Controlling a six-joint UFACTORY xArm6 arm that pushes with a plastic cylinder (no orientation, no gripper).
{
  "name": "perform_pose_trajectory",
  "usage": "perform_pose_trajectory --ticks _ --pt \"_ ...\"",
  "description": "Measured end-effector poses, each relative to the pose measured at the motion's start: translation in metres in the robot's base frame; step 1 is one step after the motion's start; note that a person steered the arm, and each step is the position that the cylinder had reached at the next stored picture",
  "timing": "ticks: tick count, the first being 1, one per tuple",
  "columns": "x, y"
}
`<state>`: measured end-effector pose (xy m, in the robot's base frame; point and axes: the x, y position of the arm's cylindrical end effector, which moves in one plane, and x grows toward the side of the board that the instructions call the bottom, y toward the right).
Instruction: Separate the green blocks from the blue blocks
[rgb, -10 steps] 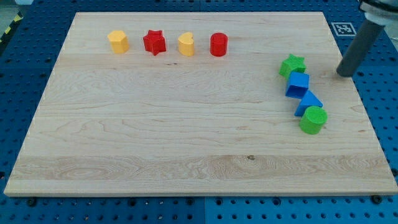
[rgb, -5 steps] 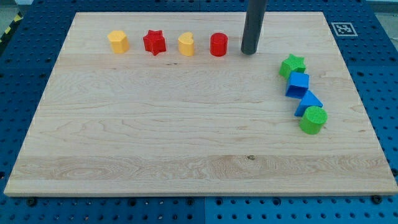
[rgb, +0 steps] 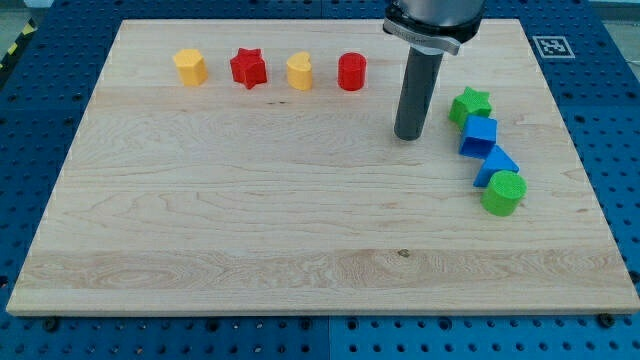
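A green star (rgb: 470, 104), a blue cube (rgb: 479, 135), a blue triangular block (rgb: 497, 163) and a green cylinder (rgb: 503, 192) form a tight chain at the view's right, each touching its neighbour. My tip (rgb: 408, 136) rests on the board to the left of the green star and blue cube, a short gap away from both.
A yellow hexagonal block (rgb: 190, 67), a red star (rgb: 248, 68), a yellow heart (rgb: 299, 71) and a red cylinder (rgb: 352, 72) stand in a row along the view's top. A marker tag (rgb: 553, 46) sits off the wooden board's (rgb: 250, 200) top right corner.
My tip swept from right of the green star to beside the red cylinder, then came down toward the view's bottom to left of the green star. No block has moved.
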<state>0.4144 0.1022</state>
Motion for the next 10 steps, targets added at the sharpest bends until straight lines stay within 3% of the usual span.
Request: perform_pose_trajectory --ticks 3,4,5,6,7,8,10 --pt "0.001 0.110" --pt "0.001 0.089" --pt "0.001 0.028" --pt "0.034 -0.004" --pt "0.084 -0.007" --pt "0.085 -0.007" --pt "0.105 0.090"
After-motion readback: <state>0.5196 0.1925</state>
